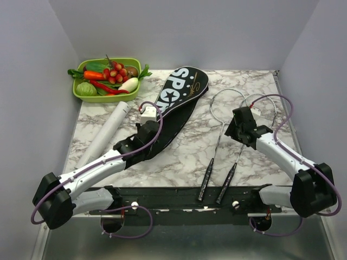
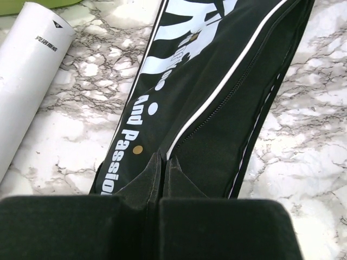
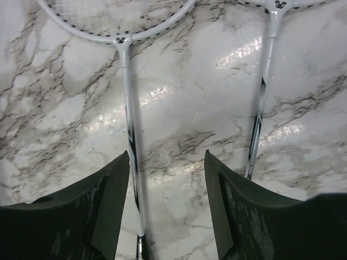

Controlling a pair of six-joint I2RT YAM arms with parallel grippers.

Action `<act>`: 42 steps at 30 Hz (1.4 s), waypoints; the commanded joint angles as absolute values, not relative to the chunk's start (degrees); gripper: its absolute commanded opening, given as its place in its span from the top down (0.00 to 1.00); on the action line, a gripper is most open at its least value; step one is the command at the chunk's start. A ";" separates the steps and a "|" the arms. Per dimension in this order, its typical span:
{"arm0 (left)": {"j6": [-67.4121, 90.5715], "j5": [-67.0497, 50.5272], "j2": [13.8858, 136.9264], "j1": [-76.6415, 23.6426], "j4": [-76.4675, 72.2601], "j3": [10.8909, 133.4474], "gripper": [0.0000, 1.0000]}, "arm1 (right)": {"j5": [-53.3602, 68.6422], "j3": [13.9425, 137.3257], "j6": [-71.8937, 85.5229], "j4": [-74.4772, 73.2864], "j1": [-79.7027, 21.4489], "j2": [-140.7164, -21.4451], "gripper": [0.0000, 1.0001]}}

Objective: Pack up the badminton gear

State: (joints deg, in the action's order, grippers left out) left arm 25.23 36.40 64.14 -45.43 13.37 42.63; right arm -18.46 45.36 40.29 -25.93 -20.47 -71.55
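The black bag (image 1: 176,103) lettered "SPORT" lies slanted at mid table, also in the left wrist view (image 2: 217,108). My left gripper (image 1: 153,125) is shut, its tips (image 2: 162,157) at the bag's zipper line near its narrow end; I cannot tell if they pinch anything. The long white tube (image 1: 108,132) lies left of the bag (image 2: 27,70). Two silver rackets (image 1: 205,184) (image 1: 227,184) lie side by side on the right, handles toward me. My right gripper (image 1: 238,124) is open and empty, hovering between the two shafts (image 3: 126,81) (image 3: 265,59), midpoint (image 3: 167,157).
A green tray (image 1: 87,96) of toy vegetables stands at the back left corner. The marble table top (image 1: 184,157) is walled by grey panels on the left, back and right. A black rail (image 1: 173,200) runs along the near edge.
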 commanded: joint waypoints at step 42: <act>27.07 26.02 63.63 -44.82 0.35 32.43 1.00 | -16.35 48.60 40.08 -28.30 -4.83 -90.18 0.92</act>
